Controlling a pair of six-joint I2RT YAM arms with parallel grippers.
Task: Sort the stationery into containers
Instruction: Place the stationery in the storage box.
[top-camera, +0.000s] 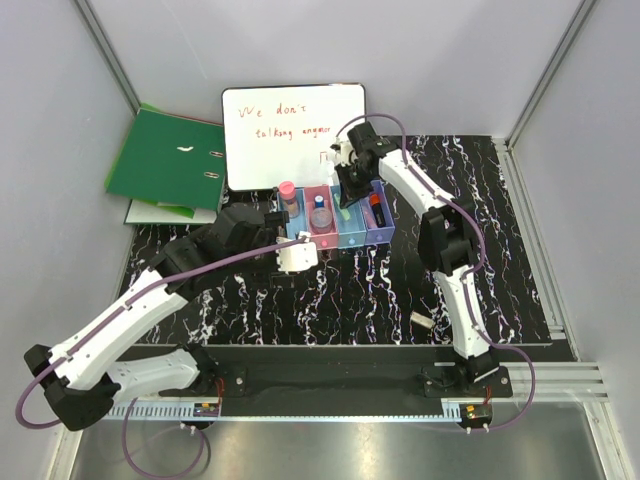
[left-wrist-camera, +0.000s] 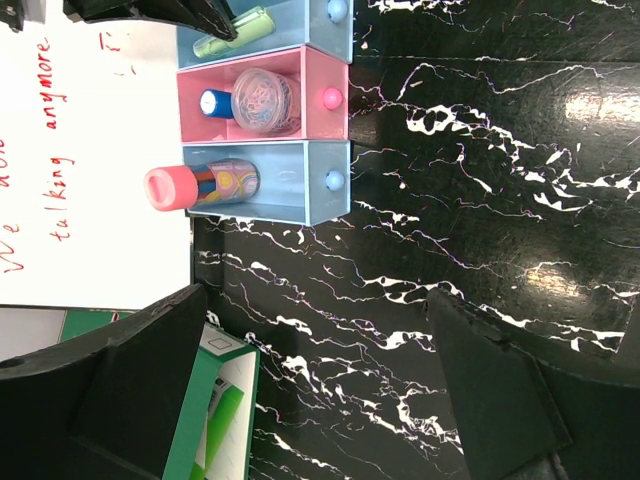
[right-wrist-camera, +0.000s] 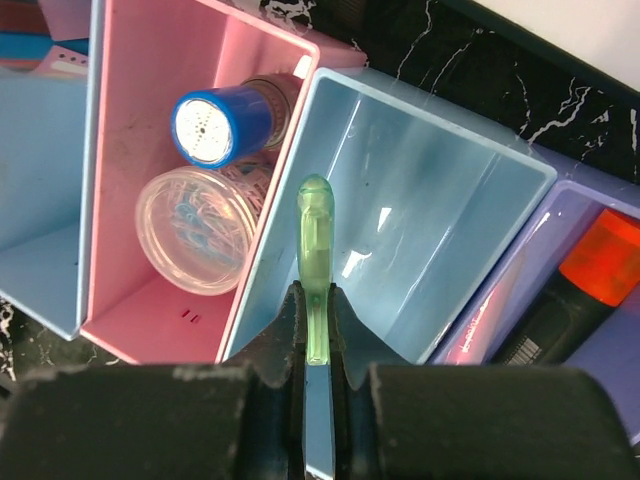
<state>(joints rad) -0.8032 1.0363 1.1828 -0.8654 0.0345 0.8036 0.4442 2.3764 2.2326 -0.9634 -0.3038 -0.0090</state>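
The four joined containers (top-camera: 337, 242) stand in front of the whiteboard. A pink-capped cylinder (top-camera: 289, 191) stands in the left light blue bin (left-wrist-camera: 300, 185). A blue-capped tube (right-wrist-camera: 212, 125) and a clear round pot (right-wrist-camera: 195, 230) lie in the pink bin (right-wrist-camera: 130, 300). A red-and-black marker (right-wrist-camera: 590, 270) lies in the purple bin. My right gripper (right-wrist-camera: 317, 300) is shut on the green stick (right-wrist-camera: 313, 240) and holds it inside the second light blue bin (right-wrist-camera: 430, 230), near its left wall. My left gripper (left-wrist-camera: 320, 400) is open and empty over the table, left of the bins.
A whiteboard with red writing (top-camera: 292, 133) leans behind the bins. A green ring binder (top-camera: 165, 160) lies at the back left. A small pale bar (top-camera: 421, 321) lies on the dark marbled table near the right arm's base.
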